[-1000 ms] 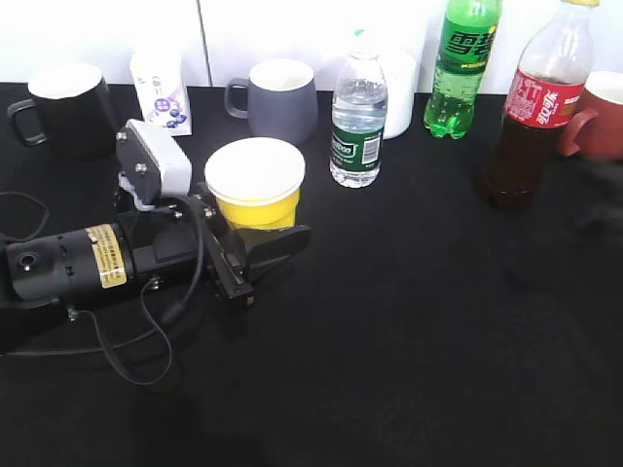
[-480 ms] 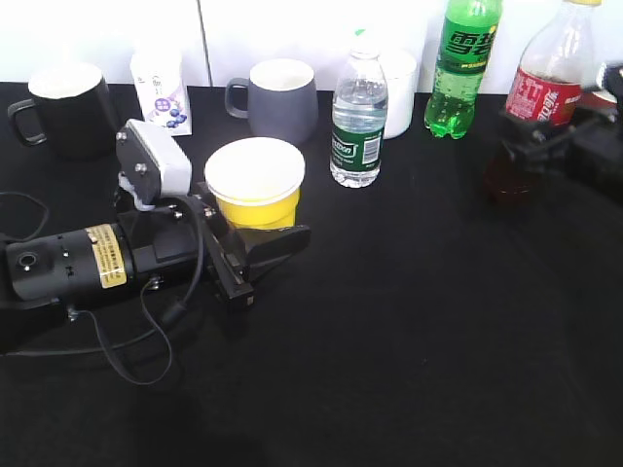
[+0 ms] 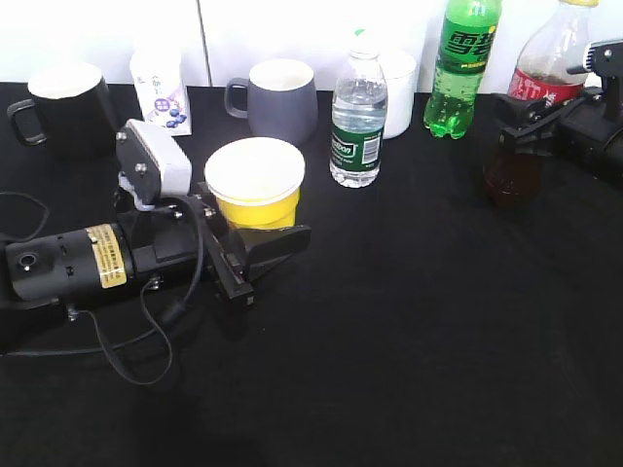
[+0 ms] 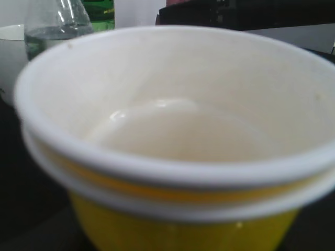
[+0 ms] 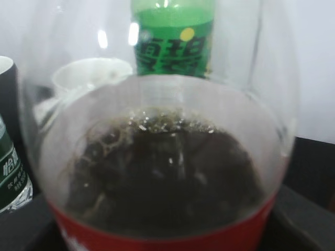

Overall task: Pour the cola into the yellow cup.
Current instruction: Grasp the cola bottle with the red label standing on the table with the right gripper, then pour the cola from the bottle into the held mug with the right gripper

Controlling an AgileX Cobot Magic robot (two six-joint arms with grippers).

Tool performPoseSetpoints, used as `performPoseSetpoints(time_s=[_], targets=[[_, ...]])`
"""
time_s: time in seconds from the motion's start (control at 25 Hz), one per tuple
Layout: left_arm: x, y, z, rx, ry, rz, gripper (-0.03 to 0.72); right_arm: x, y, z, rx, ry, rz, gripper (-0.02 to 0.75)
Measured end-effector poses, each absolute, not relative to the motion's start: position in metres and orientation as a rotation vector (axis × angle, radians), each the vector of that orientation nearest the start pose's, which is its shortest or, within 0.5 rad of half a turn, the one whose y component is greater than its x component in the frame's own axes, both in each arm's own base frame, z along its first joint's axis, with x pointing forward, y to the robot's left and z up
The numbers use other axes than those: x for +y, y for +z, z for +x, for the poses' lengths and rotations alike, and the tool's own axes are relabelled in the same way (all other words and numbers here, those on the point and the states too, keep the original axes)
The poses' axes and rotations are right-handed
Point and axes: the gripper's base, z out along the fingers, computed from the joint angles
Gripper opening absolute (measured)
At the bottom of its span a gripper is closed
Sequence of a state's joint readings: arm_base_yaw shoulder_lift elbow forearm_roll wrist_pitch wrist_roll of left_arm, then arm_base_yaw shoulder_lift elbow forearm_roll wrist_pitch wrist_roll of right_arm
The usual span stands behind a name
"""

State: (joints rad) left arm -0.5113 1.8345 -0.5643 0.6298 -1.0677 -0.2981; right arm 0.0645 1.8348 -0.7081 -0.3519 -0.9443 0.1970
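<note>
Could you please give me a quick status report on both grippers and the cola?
Left gripper holding yellow cup. Right gripper at cola, grip unclear. Cap still on; nothing poured.

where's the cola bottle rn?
Exterior view: the cola bottle stands at the far right of the table, right of the green soda bottle, with the right gripper around its middle.

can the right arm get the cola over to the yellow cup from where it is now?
Probably yes. The right gripper sits at the cola, and bare table lies between it and the yellow cup at the left gripper. The water bottle stands behind that path.
</note>
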Motion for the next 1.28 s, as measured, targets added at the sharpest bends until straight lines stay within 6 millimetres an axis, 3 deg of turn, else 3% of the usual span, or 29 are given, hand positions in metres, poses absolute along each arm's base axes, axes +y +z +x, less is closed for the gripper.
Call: performPoseSetpoints(time_s=[0.4,0.48,0.56,0.76,0.92,1.08,1.28], targets=[[-0.189,0.145,0.241,1.603,-0.818,0.871,0.435,0.048,0.171,0.341,1.670,0.278,-0.291,0.506],[-0.190,0.145,0.239,1.616,-0.837,0.872,0.435,0.054,0.181,0.335,1.651,0.286,-0.418,0.505],[-0.194,0.144,0.236,1.620,-0.857,0.880,0.435,0.062,0.203,0.324,1.566,0.288,-0.574,0.505],[-0.241,0.161,0.239,1.600,-0.846,1.003,0.435,0.074,0.236,0.302,1.413,0.264,-0.843,0.504],[-0.274,0.183,0.242,1.545,-0.842,1.044,0.435,0.074,0.259,0.291,1.325,0.211,-0.878,0.504],[-0.289,0.193,0.242,1.526,-0.843,1.052,0.435,0.074,0.260,0.291,1.223,0.043,-1.020,0.504],[-0.300,0.192,0.229,1.535,-0.882,1.074,0.435,0.074,0.260,0.291,1.047,-0.215,-1.211,0.504]])
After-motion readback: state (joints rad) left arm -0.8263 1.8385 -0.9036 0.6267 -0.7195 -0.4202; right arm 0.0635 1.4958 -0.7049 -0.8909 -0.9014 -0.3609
